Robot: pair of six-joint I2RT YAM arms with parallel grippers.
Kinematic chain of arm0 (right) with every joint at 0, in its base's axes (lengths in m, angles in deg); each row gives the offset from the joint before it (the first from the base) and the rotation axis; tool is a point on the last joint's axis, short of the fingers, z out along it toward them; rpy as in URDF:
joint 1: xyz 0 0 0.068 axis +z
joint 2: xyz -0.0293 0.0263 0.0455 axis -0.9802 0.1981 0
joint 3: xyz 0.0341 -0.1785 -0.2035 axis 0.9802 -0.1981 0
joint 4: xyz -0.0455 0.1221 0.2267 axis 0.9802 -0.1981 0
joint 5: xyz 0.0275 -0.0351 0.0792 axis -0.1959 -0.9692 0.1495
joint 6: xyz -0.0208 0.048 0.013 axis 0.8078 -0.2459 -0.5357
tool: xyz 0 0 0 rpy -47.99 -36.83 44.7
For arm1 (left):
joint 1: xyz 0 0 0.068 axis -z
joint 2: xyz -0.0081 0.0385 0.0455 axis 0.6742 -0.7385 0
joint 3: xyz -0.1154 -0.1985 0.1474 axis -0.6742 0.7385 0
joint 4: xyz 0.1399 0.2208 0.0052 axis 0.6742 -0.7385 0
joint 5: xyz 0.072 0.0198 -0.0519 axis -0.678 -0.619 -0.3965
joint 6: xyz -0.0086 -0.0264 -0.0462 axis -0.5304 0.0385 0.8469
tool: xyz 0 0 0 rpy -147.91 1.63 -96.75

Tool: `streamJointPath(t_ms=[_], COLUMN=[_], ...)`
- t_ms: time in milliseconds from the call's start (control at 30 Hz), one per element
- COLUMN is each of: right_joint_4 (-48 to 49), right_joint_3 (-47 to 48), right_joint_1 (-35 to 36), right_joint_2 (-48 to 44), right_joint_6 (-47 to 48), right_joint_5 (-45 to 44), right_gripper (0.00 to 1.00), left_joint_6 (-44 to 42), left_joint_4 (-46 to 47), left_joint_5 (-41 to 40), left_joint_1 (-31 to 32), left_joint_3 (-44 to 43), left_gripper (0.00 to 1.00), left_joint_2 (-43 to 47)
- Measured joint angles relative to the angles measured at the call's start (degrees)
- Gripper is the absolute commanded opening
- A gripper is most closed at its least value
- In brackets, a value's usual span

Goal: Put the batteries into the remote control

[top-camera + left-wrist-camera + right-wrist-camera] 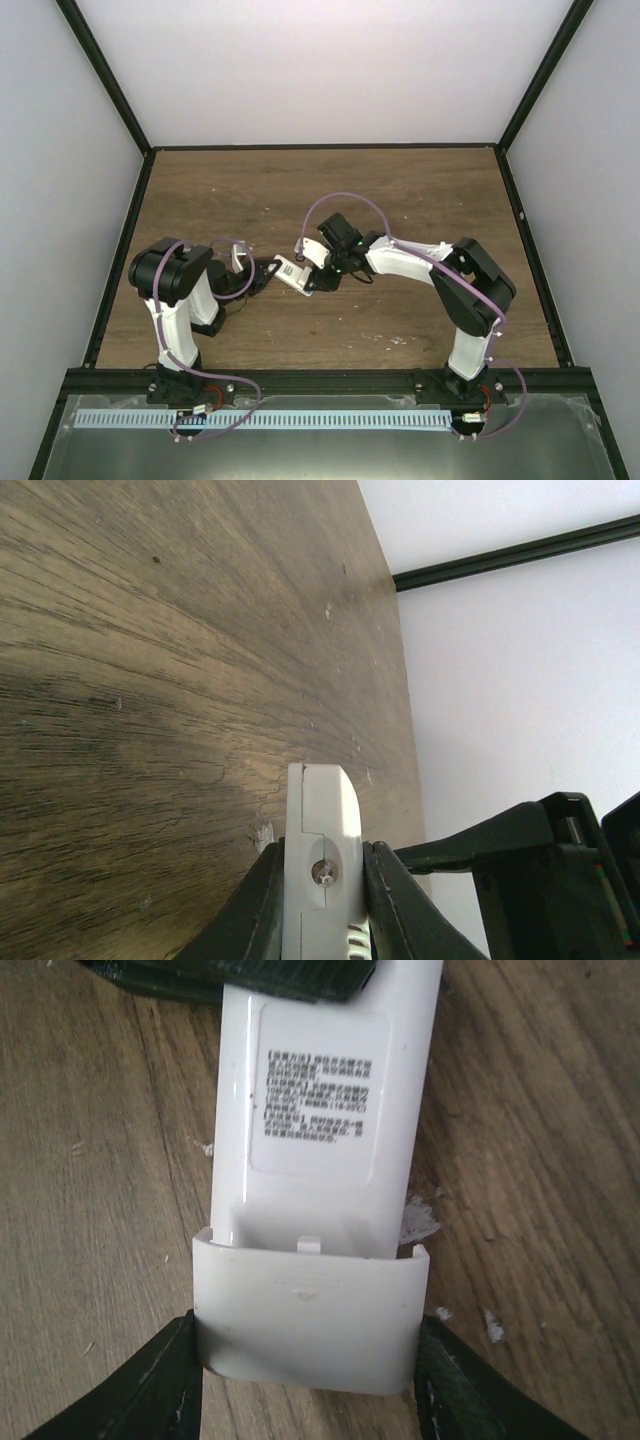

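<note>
Remote control (315,1110) is held between the two arms over the counter (90,1160), back side up with its printed label showing. The left end effector (322,880) is clenched on its far end, so from there the body runs edge-on straight out ahead of the fingers. The right end effector (310,1360) grasps the white battery cover (310,1310) at the near end, one finger pressed to each side edge. The cover overlaps the body with a small tab showing at the seam, so it looks partly slid. The batteries are not in view in any picture. Since none lie on the counter, the step is probably sliding the cover home over them, though I cannot confirm this. To do it well, the left end effector should hold the body rigid. The right one should push along the remote's long axis, flat and square to the rails, with light sideways squeeze so the thin cover does not bow. A skewed push could jam a corner or twist the remote in the other grip.
</note>
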Motion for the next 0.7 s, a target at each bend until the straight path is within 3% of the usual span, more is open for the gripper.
streamJointPath(t_ms=[700], right_joint_4=[-0.5], right_joint_3=[-1.3], right_joint_1=[0.0], right_joint_2=[1.7], right_joint_6=[0.0], right_joint_5=[0.7], right_gripper=[0.47], left_joint_6=[0.0], left_joint_4=[0.0], left_joint_5=[0.0], left_joint_1=[0.0], left_joint_3=[0.0], left_gripper=[0.0], left_joint_2=[0.0])
